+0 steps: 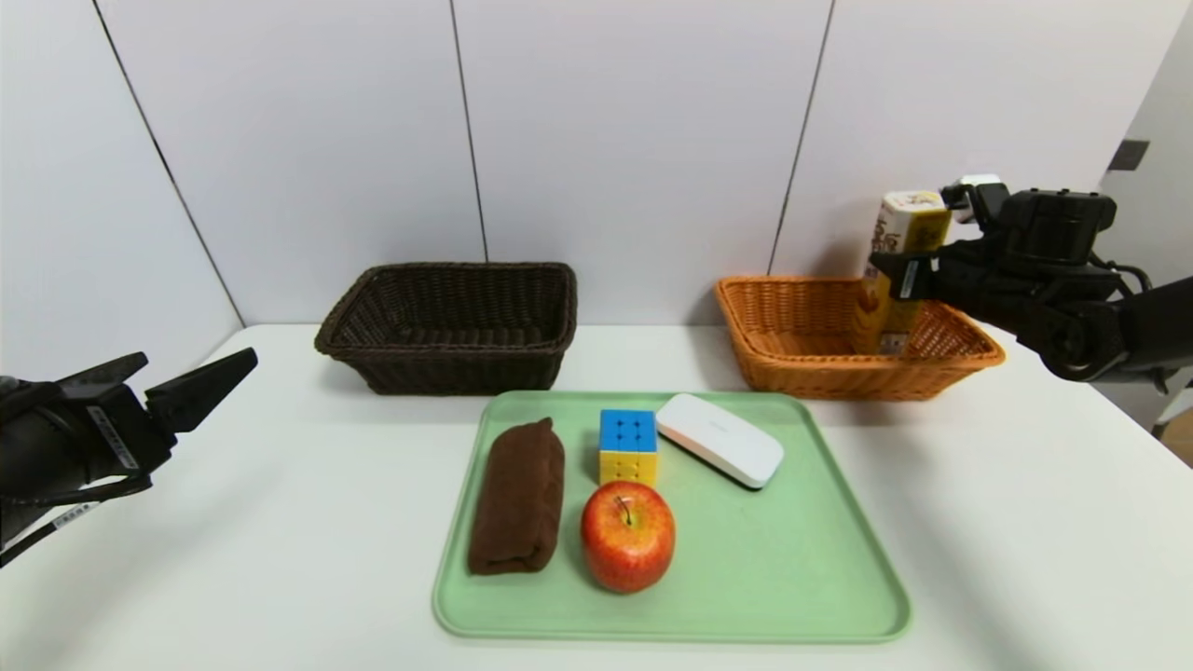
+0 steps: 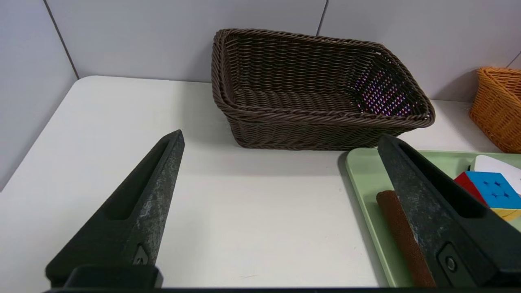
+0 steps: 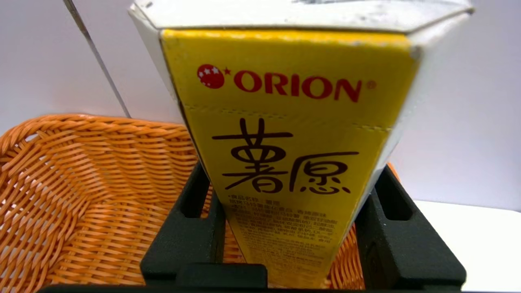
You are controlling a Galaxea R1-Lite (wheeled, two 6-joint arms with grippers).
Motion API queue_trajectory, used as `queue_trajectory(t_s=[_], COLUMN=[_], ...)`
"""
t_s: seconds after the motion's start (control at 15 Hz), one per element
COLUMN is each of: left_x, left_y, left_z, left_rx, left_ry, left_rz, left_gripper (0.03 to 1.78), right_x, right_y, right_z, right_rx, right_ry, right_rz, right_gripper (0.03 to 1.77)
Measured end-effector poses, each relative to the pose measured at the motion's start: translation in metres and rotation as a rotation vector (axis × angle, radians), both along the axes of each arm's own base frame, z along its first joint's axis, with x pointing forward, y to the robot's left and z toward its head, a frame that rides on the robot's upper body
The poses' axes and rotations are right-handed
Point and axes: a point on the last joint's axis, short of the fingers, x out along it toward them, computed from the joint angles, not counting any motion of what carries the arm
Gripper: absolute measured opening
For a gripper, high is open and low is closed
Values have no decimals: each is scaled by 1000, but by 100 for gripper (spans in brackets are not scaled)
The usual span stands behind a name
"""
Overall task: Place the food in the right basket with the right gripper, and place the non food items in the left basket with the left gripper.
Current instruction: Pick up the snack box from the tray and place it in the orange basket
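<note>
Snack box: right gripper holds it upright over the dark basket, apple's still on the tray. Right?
Wrong basket. The right gripper holds the snack box upright over the orange basket, as the head view shows. The apple is on the tray.

My right pincer (image 1: 902, 277) clamps snack box (image 1: 897, 270) upright inside orange basket (image 1: 802, 347) | my left pincer (image 1: 200, 377) open, by table edge (image 1: 280, 522)
</note>
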Motion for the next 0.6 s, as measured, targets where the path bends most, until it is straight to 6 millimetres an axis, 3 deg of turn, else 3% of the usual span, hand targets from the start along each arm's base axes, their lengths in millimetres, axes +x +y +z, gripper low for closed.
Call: queue_trajectory(t_s=[0.2,0.6], left_x=[1,1], left_y=[0,0], left_z=[0,-2], left_rx=[0,-1], left_ry=[3,9], left_rz=[-1,0], left_gripper=[169,169], right_x=[-1,-3], right_y=[0,-1], right_z=[-6,-4], right_rx=[3,5], right_ry=[25,22], right_rz=[-8,-34], right_gripper=[85,129])
